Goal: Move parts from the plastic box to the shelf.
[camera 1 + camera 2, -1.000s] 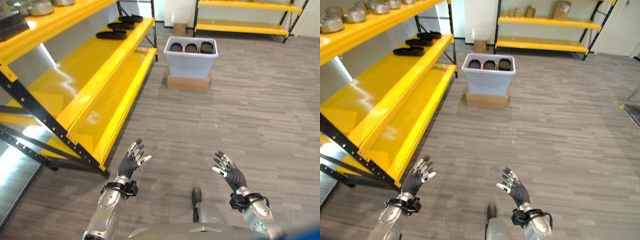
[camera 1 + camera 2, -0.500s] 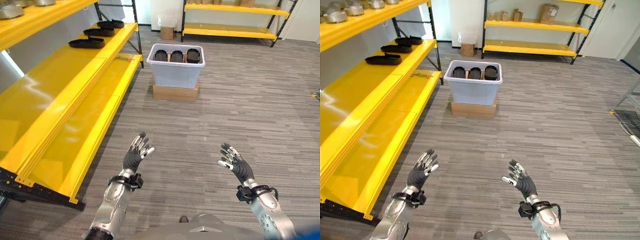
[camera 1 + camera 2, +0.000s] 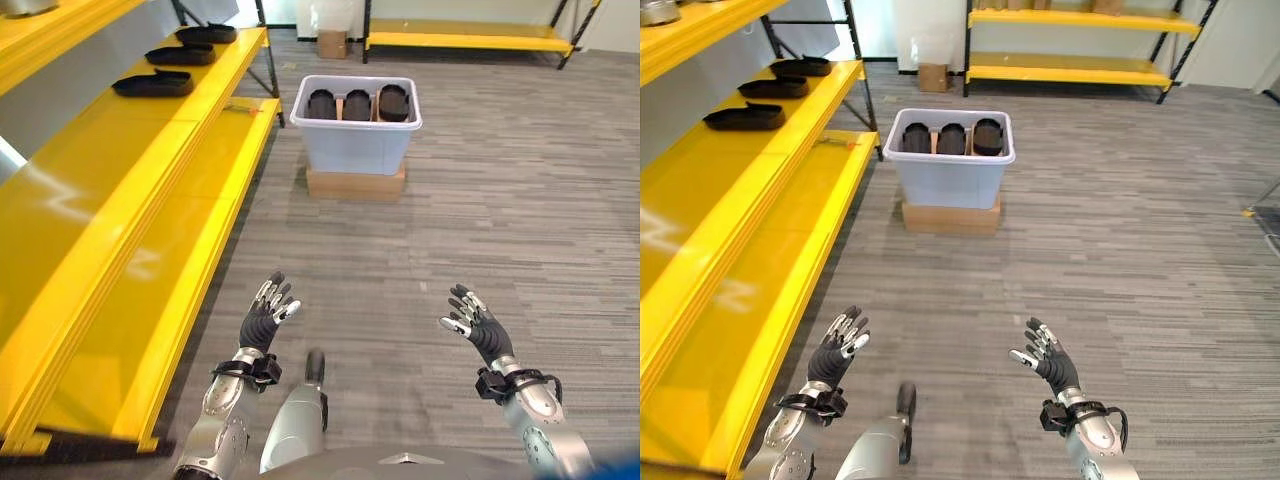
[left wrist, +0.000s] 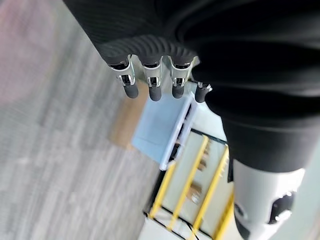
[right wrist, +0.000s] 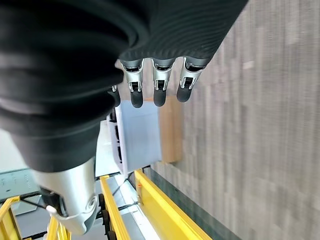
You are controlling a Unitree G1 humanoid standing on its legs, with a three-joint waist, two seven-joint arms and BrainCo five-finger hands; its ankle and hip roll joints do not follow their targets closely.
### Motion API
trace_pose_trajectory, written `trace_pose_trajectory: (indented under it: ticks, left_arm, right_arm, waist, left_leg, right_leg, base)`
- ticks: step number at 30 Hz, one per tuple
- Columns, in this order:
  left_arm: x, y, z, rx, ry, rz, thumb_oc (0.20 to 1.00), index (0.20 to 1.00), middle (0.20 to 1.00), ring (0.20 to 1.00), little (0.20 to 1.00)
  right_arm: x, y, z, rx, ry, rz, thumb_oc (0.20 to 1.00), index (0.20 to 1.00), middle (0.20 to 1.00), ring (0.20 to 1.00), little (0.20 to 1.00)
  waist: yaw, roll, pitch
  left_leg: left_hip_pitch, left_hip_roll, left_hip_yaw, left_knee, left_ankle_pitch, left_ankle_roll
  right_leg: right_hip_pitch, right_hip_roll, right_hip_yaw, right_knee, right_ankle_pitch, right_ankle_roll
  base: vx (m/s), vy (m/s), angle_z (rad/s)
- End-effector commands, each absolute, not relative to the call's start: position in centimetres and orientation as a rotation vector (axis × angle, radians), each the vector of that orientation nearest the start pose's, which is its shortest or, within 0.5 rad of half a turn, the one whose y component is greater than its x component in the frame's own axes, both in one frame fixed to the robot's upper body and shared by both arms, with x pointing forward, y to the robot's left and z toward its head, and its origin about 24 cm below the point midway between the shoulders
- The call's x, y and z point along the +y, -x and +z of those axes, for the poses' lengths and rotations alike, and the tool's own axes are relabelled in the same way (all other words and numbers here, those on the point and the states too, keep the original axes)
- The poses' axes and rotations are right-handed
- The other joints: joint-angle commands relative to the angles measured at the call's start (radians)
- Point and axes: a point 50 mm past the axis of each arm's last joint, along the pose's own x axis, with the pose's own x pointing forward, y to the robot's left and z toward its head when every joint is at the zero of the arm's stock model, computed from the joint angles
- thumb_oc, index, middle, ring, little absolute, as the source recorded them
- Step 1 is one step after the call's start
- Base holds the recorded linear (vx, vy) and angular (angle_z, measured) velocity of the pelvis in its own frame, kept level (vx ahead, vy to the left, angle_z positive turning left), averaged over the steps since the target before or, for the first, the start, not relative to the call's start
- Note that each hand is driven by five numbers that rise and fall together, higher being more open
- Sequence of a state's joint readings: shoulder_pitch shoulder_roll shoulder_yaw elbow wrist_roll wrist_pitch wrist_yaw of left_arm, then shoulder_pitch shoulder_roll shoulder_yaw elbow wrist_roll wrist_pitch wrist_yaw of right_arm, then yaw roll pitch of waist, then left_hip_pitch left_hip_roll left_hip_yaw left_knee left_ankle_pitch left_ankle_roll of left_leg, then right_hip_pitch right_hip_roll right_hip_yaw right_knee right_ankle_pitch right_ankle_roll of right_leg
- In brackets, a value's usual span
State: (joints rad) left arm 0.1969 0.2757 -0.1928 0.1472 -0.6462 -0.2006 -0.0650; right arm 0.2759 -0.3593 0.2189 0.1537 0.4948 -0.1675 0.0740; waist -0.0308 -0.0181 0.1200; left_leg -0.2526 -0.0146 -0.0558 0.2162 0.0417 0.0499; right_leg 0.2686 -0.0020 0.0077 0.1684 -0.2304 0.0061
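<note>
A pale blue plastic box (image 3: 356, 135) stands on a flat cardboard base (image 3: 355, 184) on the floor ahead, holding three black parts (image 3: 357, 104) in a row. Several more black parts (image 3: 153, 86) lie on the middle board of the yellow shelf (image 3: 120, 200) at my left. My left hand (image 3: 264, 316) and right hand (image 3: 476, 326) are raised low in front of me, far short of the box, fingers straight and holding nothing. The box (image 4: 156, 132) also shows past the left hand's fingers (image 4: 152, 90) and the box (image 5: 137, 132) past the right hand's fingers (image 5: 159, 91).
Grey plank floor (image 3: 500, 210) stretches between me and the box. A second yellow shelf (image 3: 1070, 72) runs along the far wall, with a small cardboard carton (image 3: 933, 77) on the floor beside it.
The camera has turned and advanced, so the box now sits nearer and more central. Both hands keep the same raised, spread pose.
</note>
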Motion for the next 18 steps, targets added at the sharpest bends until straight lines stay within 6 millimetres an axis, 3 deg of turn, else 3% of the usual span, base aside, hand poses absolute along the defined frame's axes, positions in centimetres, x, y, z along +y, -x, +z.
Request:
trace_pose_trajectory:
  ticks: [1,5,6,8,9,10,11,14,18]
  left_arm:
    - [18.56,-20.58,0.69,0.066,0.335,-0.104,1.0,1.0,1.0,1.0,1.0]
    - [18.57,-20.65,0.73,0.072,0.313,-0.112,1.0,1.0,1.0,1.0,1.0]
    - [18.61,-20.65,0.69,0.074,0.306,-0.112,1.0,1.0,1.0,1.0,1.0]
    - [18.58,-20.84,0.88,0.07,0.281,-0.118,1.0,1.0,1.0,1.0,1.0]
    - [18.64,-20.95,0.96,0.068,0.277,-0.118,1.0,1.0,1.0,1.0,1.0]
    - [18.71,-21.01,1.08,0.064,0.27,-0.12,1.0,1.0,1.0,1.0,1.0]
    - [18.75,-20.92,1.09,0.069,0.247,-0.125,1.0,1.0,1.0,1.0,1.0]
    - [18.71,-20.76,0.89,0.078,0.252,-0.127,1.0,1.0,1.0,1.0,1.0]
    - [18.77,-20.5,0.73,0.077,0.266,-0.127,1.0,1.0,1.0,1.0,1.0]
  right_arm:
    - [-18.98,-18.84,-1.86,0.2,-0.183,0.115,1.0,1.0,1.0,1.0,1.0]
    - [-18.87,-18.91,-1.88,0.201,-0.182,0.122,1.0,1.0,1.0,1.0,1.0]
    - [-18.77,-18.88,-1.94,0.203,-0.187,0.123,1.0,1.0,1.0,1.0,1.0]
    - [-18.55,-18.93,-1.97,0.201,-0.191,0.124,1.0,1.0,1.0,1.0,1.0]
    - [-18.5,-18.98,-1.89,0.197,-0.193,0.126,1.0,1.0,1.0,1.0,1.0]
    - [-18.43,-19.0,-1.81,0.193,-0.194,0.13,1.0,1.0,1.0,1.0,1.0]
    - [-18.32,-18.82,-1.82,0.194,-0.193,0.135,1.0,1.0,1.0,1.0,1.0]
    - [-18.35,-18.66,-1.84,0.197,-0.197,0.136,1.0,1.0,1.0,1.0,1.0]
    - [-18.44,-18.58,-1.85,0.201,-0.231,0.133,1.0,1.0,1.0,1.0,1.0]
  waist:
    - [0.023,-0.025,-0.06]
    - [0.027,-0.029,-0.073]
    - [0.026,-0.028,-0.07]
    - [0.021,-0.022,-0.056]
    - [0.015,-0.01,-0.048]
    - [0.005,0.004,-0.034]
    - [-0.005,0.029,-0.025]
    - [-0.031,0.036,-0.015]
    - [-0.067,0.023,0.003]
  left_leg:
    - [0.063,-0.023,0.043,0.01,-0.073,-0.018]
    - [0.073,-0.055,0.054,0.038,-0.127,0.012]
    - [0.087,-0.059,0.051,0.036,-0.136,0.019]
    - [0.127,-0.075,0.046,0.035,-0.159,0.045]
    - [0.149,-0.07,0.042,0.022,-0.161,0.051]
    - [0.168,-0.062,0.041,0.011,-0.159,0.059]
    - [0.224,-0.051,0.037,-0.025,-0.152,0.061]
    - [0.276,-0.054,0.017,-0.041,-0.158,0.055]
    - [0.354,-0.069,-0.003,-0.066,-0.204,0.032]
  right_leg:
    - [-0.159,-0.103,0.011,0.021,0.147,0.078]
    - [-0.178,-0.135,0.013,0.102,0.197,0.098]
    - [-0.2,-0.135,0.015,0.152,0.23,0.1]
    - [-0.27,-0.13,0.028,0.336,0.36,0.114]
    - [-0.314,-0.122,0.028,0.405,0.383,0.112]
    - [-0.355,-0.108,0.016,0.467,0.388,0.106]
    - [-0.433,-0.114,-0.039,0.506,0.334,0.093]
    - [-0.498,-0.101,-0.058,0.461,0.282,0.079]
    - [-0.544,-0.104,-0.064,0.124,0.309,0.103]
  base:
    - [0.26,0.141,-0.06]
    - [0.22,0.14,0.04]
    - [0.08,0.079,0.15]
    - [0.15,0.15,0.2]
    - [0.15,0.165,0.33]
    - [0.27,0.194,0.29]
    - [0.22,0.141,0.23]
    - [0.24,0.047,0.05]
    - [0.33,-0.086,0.46]
